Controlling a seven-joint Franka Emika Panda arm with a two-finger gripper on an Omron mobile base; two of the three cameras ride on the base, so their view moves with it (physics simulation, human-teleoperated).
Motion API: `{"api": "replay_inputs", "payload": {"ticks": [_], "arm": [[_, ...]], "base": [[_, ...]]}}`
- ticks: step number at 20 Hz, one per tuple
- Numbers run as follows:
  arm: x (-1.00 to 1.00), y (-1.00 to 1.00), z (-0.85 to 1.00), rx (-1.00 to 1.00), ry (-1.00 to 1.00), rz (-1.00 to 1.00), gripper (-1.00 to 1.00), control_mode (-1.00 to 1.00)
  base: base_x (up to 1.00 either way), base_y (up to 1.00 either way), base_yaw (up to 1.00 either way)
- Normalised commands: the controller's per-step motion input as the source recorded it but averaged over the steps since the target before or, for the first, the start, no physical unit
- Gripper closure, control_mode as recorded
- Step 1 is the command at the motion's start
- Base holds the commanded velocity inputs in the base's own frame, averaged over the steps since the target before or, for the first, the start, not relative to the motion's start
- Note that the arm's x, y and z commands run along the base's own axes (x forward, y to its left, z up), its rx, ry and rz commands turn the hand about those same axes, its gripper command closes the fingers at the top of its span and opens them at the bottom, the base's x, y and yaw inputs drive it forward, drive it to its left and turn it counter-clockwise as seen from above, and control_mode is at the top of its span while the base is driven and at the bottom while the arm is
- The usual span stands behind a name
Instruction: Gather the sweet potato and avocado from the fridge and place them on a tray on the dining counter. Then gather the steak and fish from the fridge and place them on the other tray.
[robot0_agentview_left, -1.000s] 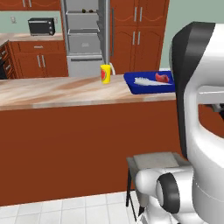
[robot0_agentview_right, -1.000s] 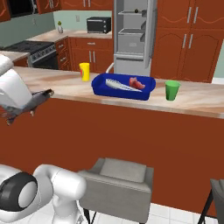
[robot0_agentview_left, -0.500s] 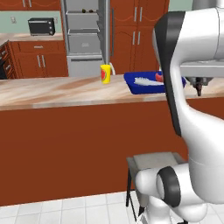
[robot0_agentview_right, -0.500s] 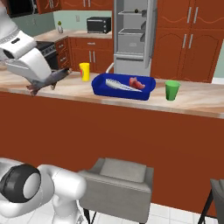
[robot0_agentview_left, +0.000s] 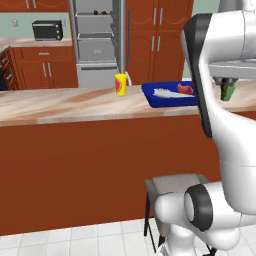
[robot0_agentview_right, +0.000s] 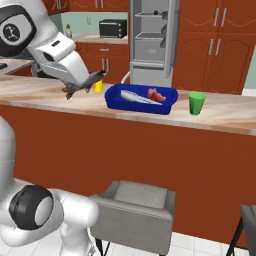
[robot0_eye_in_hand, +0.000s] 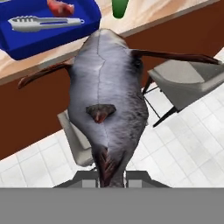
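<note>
Beige marbled dining counter (robot0_agentview_right: 230, 117) bears the blue tray (robot0_agentview_right: 117, 101); red-brown cabinets (robot0_agentview_right: 220, 45) behind.

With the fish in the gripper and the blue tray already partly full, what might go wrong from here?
1. The gripper pinches the fish only at its tail end, so it may swing or slip.
2. The blue tray already holds tongs and the steak; the fish may land on them or hang over the rim.
3. The yellow cup could get knocked.

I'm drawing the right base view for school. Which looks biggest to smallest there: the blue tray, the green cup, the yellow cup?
1. The blue tray looks by far the biggest.
2. The green cup comes next.
3. The yellow cup looks smallest, but the arm's fish hides part of it, so the two cups may really match.
</note>
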Motion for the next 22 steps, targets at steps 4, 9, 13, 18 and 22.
{"api": "replay_inputs", "payload": {"ticks": [4,9,13,18,22], "arm": [[0.87,-0.20,-0.14,0.01,0.00,0.00,1.00,-1.00],[0.91,-0.14,-0.19,0.01,0.00,0.00,1.00,-1.00],[0.92,-0.14,-0.20,0.02,0.02,0.00,1.00,-1.00],[0.88,-0.14,-0.19,0.02,0.03,0.00,1.00,-1.00],[0.82,-0.15,-0.21,0.01,0.05,0.00,1.00,-1.00]], "base": [[0.00,0.00,0.00],[0.00,0.00,0.00],[0.00,0.00,0.00],[0.00,0.00,0.00],[0.00,0.00,0.00]]}}
